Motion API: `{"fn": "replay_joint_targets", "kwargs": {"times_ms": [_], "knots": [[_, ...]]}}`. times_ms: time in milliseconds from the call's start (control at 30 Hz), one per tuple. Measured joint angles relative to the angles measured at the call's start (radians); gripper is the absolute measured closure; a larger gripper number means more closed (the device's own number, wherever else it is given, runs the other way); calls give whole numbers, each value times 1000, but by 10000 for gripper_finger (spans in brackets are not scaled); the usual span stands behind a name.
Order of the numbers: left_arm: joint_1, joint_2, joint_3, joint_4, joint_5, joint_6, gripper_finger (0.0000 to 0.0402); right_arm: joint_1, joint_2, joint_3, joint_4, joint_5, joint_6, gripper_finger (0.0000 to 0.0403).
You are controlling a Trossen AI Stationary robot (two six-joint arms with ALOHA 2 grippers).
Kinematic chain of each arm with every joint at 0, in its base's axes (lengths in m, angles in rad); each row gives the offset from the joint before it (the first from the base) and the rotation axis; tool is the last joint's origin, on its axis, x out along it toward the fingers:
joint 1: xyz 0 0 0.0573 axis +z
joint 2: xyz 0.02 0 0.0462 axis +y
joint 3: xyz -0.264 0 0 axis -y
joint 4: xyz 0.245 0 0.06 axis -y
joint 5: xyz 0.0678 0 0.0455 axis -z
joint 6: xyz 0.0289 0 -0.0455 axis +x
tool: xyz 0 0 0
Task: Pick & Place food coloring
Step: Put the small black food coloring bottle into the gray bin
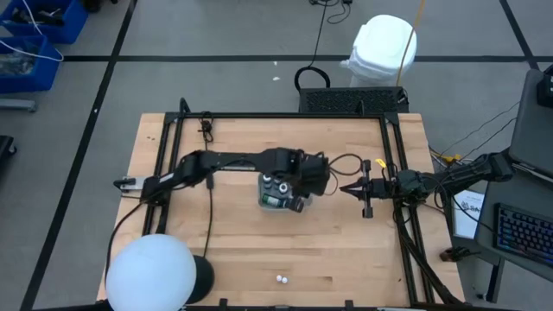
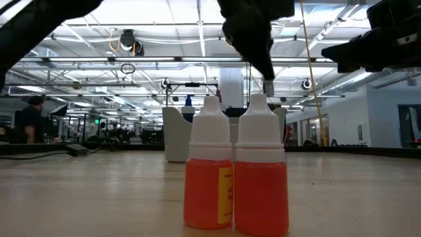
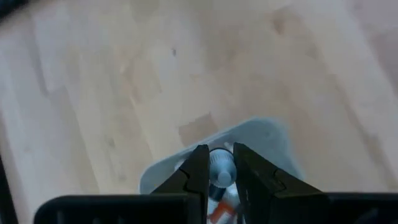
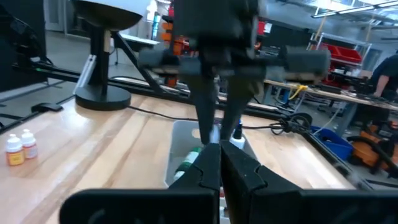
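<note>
Tabletop tray (image 1: 275,201) half hidden beneath left gripper (image 3: 220,177) holding nothing.

Left gripper (image 1: 298,192) sits over the tray (image 1: 275,192) mid-worktop (image 1: 233,250). Right gripper (image 1: 346,188) waits at its 3 o'clock, two bottles (image 1: 281,279) down at 6.

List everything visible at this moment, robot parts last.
Tray: one, translucent grey, mid-table, holding several bottles; exact count unclear.
Blue bottle: one, white-capped, in the tray below the left jaws.
Orange bottles: two, white-capped, side by side at the table's near edge.
Lamp: one, white dome, black base, near-left corner.
Table: one, light wood.
Left gripper: dark, slightly open, empty.
Right gripper: dark, shut, right of the tray.
</note>
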Motion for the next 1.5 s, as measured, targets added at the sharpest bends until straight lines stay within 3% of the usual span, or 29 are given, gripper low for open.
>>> {"fn": "replay_joint_targets", "kwargs": {"times_ms": [300, 533, 933, 1267, 1500], "knots": [[54, 78, -1, -31, 3, 10, 342, 0, 0, 0, -4, 16, -15, 403], [56, 82, -49, -50, -25, -8, 342, 0, 0, 0, 4, 16, -30, 403], [59, 78, -166, 60, -35, -20, 341, 0, 0, 0, 4, 16, -30, 403], [62, 80, -181, 56, -42, -18, 341, 0, 0, 0, 4, 16, -30, 403], [61, 77, -181, 53, -46, -48, 298, 0, 0, 0, 4, 16, -30, 403]]}}
